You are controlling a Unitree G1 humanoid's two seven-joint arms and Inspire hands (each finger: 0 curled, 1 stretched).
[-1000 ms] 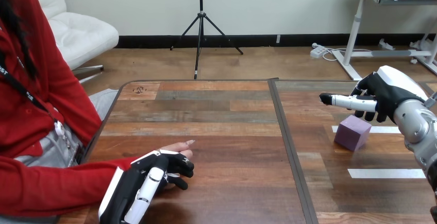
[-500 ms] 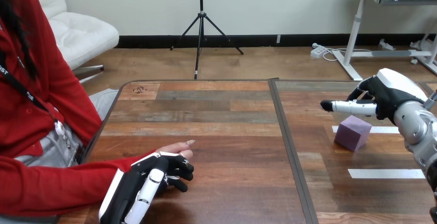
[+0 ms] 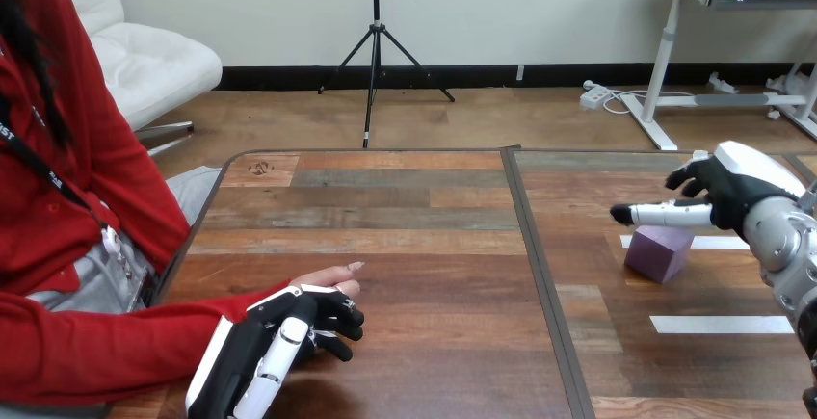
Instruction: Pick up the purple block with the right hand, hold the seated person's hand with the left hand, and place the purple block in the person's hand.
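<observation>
My left hand (image 3: 258, 347) is held above the near left of the table (image 3: 385, 209), in front of the person's hand (image 3: 332, 273), which rests flat on the wood with its fingertips poking out past mine on the far side. My fingers (image 3: 339, 318) are partly curled, not closed round that hand, and my white-shelled back faces up. My right hand (image 3: 729, 191) is over at the right side of the table, spread wide with the thumb stretched straight toward the left and the fingers held apart on the far side; it has hold of nothing. The block (image 3: 658, 251) sits on the table right under that outstretched thumb, at the left end of a white tape strip (image 3: 724, 242). I cannot tell whether my thumb touches its top. A second tape strip (image 3: 721, 324) lies nearer.
</observation>
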